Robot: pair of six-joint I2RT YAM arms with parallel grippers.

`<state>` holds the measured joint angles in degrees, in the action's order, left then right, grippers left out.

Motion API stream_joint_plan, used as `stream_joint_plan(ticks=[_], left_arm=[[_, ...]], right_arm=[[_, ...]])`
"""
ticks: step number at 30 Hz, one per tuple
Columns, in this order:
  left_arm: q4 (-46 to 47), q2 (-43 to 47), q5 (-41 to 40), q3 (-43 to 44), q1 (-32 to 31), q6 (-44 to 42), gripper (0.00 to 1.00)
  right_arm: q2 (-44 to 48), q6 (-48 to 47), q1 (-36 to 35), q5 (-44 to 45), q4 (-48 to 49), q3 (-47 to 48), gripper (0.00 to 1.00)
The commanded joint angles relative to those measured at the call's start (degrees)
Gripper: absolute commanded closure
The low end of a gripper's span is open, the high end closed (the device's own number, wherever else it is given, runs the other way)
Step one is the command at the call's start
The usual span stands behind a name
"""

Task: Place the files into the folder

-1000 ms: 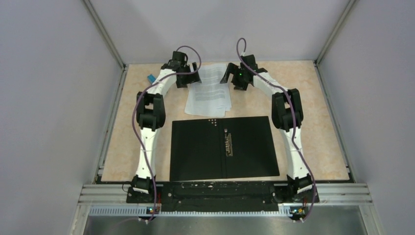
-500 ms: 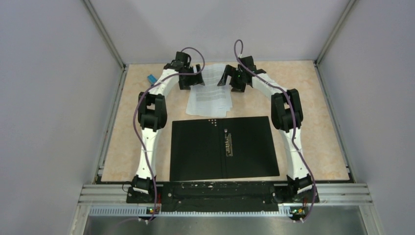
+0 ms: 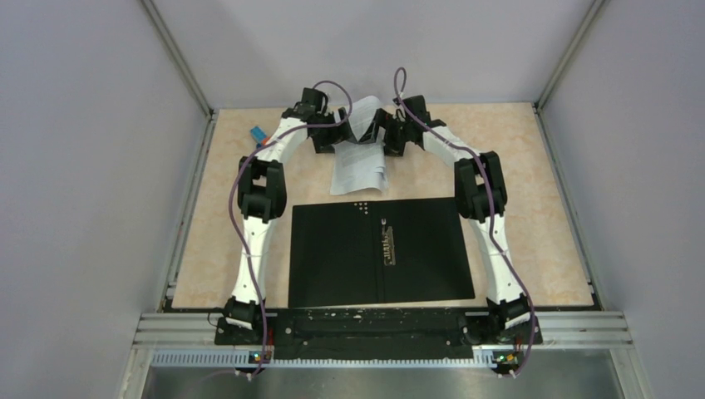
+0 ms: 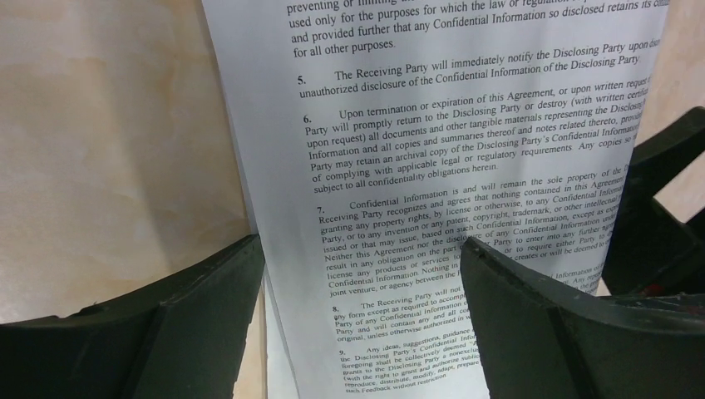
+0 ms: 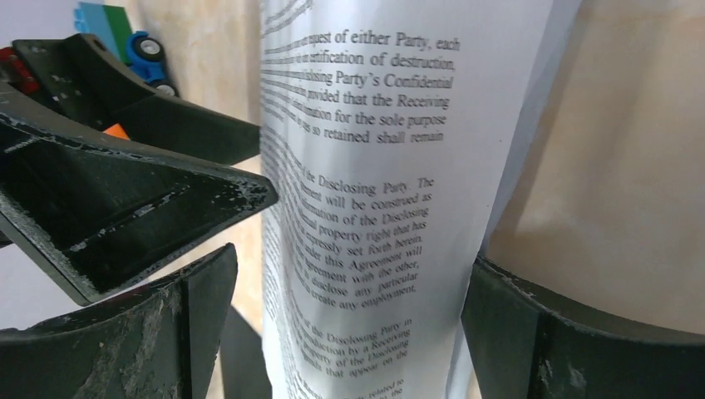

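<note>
The files (image 3: 359, 162), white printed sheets, lie at the back of the table and are buckled upward between my two grippers. My left gripper (image 3: 335, 133) stands open at their left edge, my right gripper (image 3: 385, 133) open at their right edge. In the left wrist view the files (image 4: 432, 150) run between the spread fingers (image 4: 166, 332) of my left gripper (image 4: 357, 274). In the right wrist view the files (image 5: 374, 208) arch up as a hump inside my right gripper (image 5: 349, 316). The folder (image 3: 332, 249) lies open, black inside up, with a metal clip (image 3: 388, 243) along its spine.
A small blue-and-orange toy block (image 3: 256, 133) sits at the back left, behind the left arm, and shows again as a toy (image 5: 137, 41) in the right wrist view. The left gripper's black fingers (image 5: 125, 191) reach in close beside the right gripper. Grey walls close in the table.
Both grippers have moved inward toward each other along the files' sides. The sheets, flat a second ago, have narrowed and buckled upward between them.
</note>
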<state>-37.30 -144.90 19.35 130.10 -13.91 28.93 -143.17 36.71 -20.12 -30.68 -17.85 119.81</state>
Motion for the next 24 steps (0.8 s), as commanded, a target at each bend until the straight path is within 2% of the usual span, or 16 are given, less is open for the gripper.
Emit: stream_joint_plan(ticks=[1, 6, 9, 13, 20, 24], left_arm=[[-1.13, -3.18, 4.49, -0.35, -0.50, 1.71, 0.08], [1.50, -1.99, 8.02, -1.85, -0.05, 3.46, 0.09], [3.84, -0.66, 10.36, -3.79, 0.48, 5.08, 0.12], [7.36, 1.33, 13.69, -6.97, 1.43, 7.42, 0.16], [9.22, 5.04, 15.49, -9.10, 2.06, 7.30, 0.18], [10.94, 9.57, 16.35, -12.15, 3.37, 7.15, 0.16]], right_arm=[[-2.02, 3.71, -1.03, -5.75, 3.99, 0.92, 0.02], [-2.20, 8.40, -0.60, -9.30, 10.12, -0.05, 0.05], [-2.13, 11.50, -0.28, -11.25, 14.12, -1.04, 0.12], [-1.65, 16.20, 0.24, -13.45, 21.01, -3.12, 0.33], [-0.98, 17.83, 0.86, -14.73, 23.71, -3.01, 0.66], [1.07, 19.88, 1.64, -17.36, 28.14, -4.92, 0.80]])
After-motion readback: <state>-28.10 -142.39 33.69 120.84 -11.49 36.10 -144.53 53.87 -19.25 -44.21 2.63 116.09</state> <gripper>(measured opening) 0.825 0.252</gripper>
